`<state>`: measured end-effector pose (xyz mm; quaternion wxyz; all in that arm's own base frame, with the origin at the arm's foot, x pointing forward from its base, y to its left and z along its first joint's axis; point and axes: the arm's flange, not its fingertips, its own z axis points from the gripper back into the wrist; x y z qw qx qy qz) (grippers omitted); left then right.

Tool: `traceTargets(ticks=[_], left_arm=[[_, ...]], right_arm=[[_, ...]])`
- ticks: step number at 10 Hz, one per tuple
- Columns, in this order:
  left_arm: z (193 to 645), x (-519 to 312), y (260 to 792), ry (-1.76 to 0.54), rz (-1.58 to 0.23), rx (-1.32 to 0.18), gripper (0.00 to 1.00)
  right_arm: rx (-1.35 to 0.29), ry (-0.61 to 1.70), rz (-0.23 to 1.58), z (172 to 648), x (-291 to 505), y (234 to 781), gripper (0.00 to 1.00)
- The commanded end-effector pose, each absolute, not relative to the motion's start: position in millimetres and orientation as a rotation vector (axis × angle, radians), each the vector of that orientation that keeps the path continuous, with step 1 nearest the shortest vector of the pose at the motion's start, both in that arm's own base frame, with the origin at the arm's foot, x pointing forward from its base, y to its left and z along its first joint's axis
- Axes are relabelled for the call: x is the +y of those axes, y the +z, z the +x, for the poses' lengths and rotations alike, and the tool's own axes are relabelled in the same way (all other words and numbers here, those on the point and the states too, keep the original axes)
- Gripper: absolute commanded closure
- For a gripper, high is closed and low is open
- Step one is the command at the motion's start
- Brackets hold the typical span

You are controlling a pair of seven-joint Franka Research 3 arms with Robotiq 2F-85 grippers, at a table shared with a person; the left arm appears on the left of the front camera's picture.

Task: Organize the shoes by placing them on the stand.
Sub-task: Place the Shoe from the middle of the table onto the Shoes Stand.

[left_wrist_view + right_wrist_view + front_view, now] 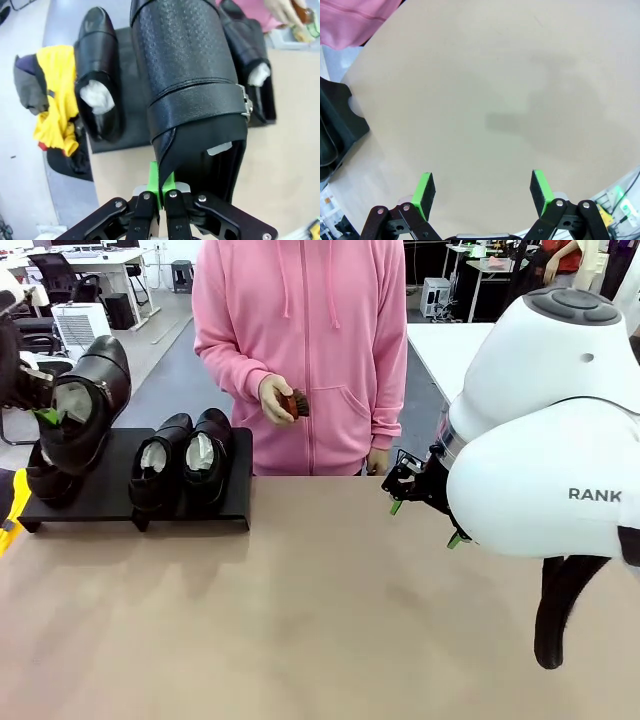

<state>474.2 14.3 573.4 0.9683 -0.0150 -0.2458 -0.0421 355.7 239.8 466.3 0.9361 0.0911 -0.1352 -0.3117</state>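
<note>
My left gripper [42, 412] is shut on the heel rim of a glossy black shoe [90, 395], which hangs tilted above the left part of the black stand [110, 502]. In the left wrist view the green pads [157, 181] pinch the rim of this held shoe [190, 75]. A second shoe [45, 480] lies under it on the stand's left end and also appears in the left wrist view [97, 85]. Two more shoes [160, 465] [205, 455], stuffed with white paper, sit side by side on the stand's right half. My right gripper [483, 192] is open above bare table, far from the shoes.
A person in a pink hoodie [300, 340] stands at the far side behind the stand, holding a small brown brush [296, 403]. My bulky right arm [550, 440] hangs over the table's right side. A yellow cloth [55, 100] lies on a black chair beside the stand's end.
</note>
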Motion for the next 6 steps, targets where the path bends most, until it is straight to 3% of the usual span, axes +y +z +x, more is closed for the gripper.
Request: traceTargets(ticks=[1, 6], left_arm=[[498.8, 11.2, 554.7, -0.054, 0.061, -0.532, 1.00], [523.9, 33.1, 502.4, 0.040, 0.032, -0.508, 1.00]], right_arm=[[-0.272, -0.618, 0.211, 358.1, 238.7, 466.9, 0.00], [-0.272, -0.618, 0.211, 358.1, 238.7, 466.9, 0.00]])
